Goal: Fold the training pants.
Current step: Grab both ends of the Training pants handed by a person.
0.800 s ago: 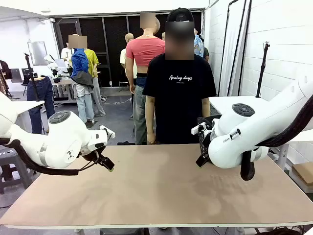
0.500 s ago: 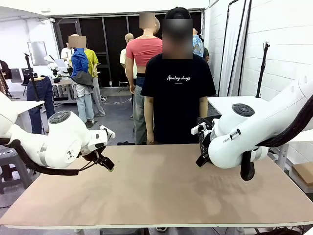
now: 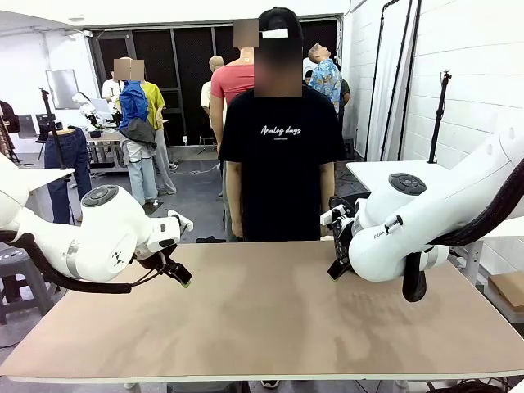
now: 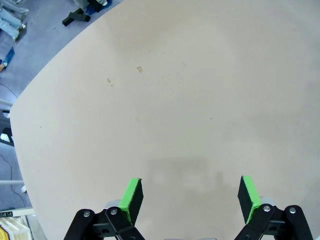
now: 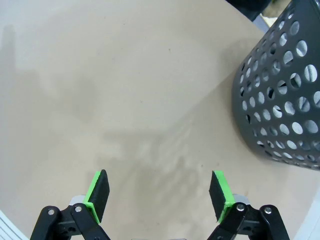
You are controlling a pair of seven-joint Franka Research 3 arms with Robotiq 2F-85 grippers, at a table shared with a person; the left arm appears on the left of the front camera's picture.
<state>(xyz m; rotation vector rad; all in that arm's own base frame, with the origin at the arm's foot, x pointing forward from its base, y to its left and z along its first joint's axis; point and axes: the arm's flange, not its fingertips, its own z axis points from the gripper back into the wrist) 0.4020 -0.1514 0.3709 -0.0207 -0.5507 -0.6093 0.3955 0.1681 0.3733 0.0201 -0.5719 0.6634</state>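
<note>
Both arms hang low over the table (image 3: 262, 319). The left gripper (image 4: 190, 192) has its jaws wide apart with nothing between them, plain tabletop ahead. The right gripper (image 5: 157, 192) is also spread wide, holding nothing. The black mesh basket (image 5: 280, 95) stands just beyond 1 of its fingers, off to the side.

Where the training pants are, I cannot tell. They may be inside that basket, but its inside is hidden.

A swing toward the basket wall could knock it over. The person (image 3: 281, 172) stands beyond both jaws, so a handover could put a hand near moving fingers. Soft jersey may also bunch if only 1 layer gets pinched.

The black T-shirt (image 3: 281, 130) reads "Analog days". The print on the right arm (image 3: 378, 233) reads "FRAN".
</note>
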